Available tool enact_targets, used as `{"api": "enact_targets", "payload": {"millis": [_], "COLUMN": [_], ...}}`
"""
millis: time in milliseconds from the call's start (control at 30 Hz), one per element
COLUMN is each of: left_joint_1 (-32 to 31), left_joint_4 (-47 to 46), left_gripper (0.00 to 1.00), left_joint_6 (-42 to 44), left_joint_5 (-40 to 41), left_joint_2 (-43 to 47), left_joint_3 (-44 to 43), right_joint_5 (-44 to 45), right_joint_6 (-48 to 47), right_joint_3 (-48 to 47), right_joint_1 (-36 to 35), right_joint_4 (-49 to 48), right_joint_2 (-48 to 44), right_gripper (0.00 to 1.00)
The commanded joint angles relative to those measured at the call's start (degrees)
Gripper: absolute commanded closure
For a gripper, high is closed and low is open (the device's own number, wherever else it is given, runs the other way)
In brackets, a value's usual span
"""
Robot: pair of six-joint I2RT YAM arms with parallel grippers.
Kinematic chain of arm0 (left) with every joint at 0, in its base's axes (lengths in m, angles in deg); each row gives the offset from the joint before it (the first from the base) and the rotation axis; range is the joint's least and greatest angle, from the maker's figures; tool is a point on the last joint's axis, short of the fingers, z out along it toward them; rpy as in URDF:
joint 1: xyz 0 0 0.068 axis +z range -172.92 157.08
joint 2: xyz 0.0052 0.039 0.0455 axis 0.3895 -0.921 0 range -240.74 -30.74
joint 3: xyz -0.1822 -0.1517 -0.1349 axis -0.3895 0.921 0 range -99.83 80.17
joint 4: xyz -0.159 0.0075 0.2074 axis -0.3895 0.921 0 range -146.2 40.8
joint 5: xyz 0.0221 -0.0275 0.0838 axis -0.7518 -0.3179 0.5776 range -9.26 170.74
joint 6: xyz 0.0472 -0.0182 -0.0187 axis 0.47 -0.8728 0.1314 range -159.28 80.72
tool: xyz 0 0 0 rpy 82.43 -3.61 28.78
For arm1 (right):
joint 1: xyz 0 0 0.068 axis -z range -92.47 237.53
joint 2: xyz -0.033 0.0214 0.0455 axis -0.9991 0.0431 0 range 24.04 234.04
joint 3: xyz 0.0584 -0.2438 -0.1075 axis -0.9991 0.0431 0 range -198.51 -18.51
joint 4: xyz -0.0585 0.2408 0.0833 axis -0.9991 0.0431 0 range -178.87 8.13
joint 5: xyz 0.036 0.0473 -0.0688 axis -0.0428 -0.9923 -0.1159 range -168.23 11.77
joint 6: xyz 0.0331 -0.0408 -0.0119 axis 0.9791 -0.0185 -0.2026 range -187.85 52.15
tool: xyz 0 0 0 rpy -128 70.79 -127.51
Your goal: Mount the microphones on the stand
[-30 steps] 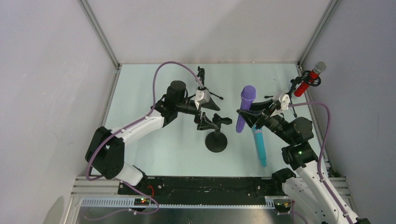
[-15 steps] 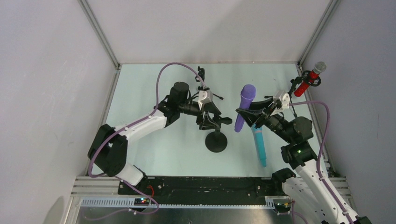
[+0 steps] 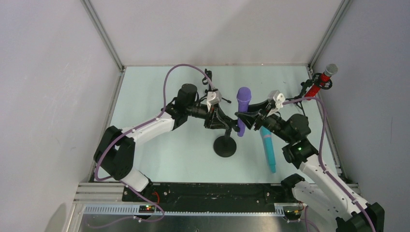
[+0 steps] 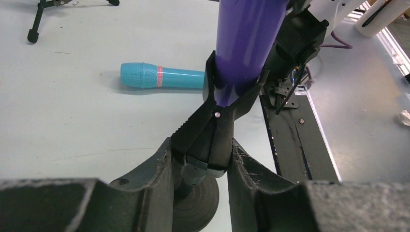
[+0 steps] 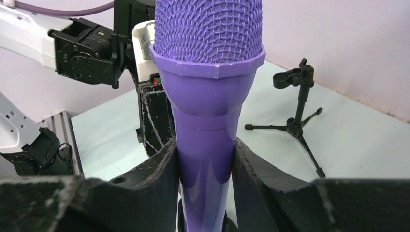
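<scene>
- Two hands meet over the round-base stand; my left hand comes in level from the left, fingers pinched on its clip.
- Purple microphone stands near upright, its tail in the clip's fork, just right of that hand.
- Right hand clamps the purple barrel below the head, arm angling in from the right.
- Teal microphone lies on the tabletop nearer my right arm; the red microphone sits clipped at far right.

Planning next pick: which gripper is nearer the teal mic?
Right. The right gripper, shut on the purple microphone, is just left of the head of the teal microphone; the left gripper, on the stand clip, is farther left.
</scene>
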Motion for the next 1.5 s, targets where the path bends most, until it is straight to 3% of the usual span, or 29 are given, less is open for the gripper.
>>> {"api": "enact_targets", "payload": {"millis": [0, 1167, 1367, 1467], "left_joint_1": [-0.1, 0.2, 0.1, 0.3], "left_joint_4": [-1.0, -1.1, -1.0, -1.1], "left_gripper": [0.98, 0.99, 0.94, 0.83], "left_joint_6": [-1.5, -3.0, -3.0, -3.5], "left_joint_5": [-1.3, -0.1, 0.5, 0.6], "left_joint_2": [0.1, 0.5, 0.7, 0.6], "left_joint_3": [-2.7, -2.8, -2.8, -2.9], "right_joint_5": [4.0, 15.2, 15.9, 16.0], "right_joint_6": [-4.5, 0.6, 0.1, 0.1], "right_joint_3": [-0.5, 8.7, 8.8, 8.8], "right_joint_1": [-2.3, -5.9, -6.1, -6.2], "right_joint_4": [-5.4, -19.9, -20.1, -20.1], "right_joint_2": [1.7, 2.4, 2.3, 2.4], "right_gripper": [1.00, 1.00, 1.00, 1.00]}}
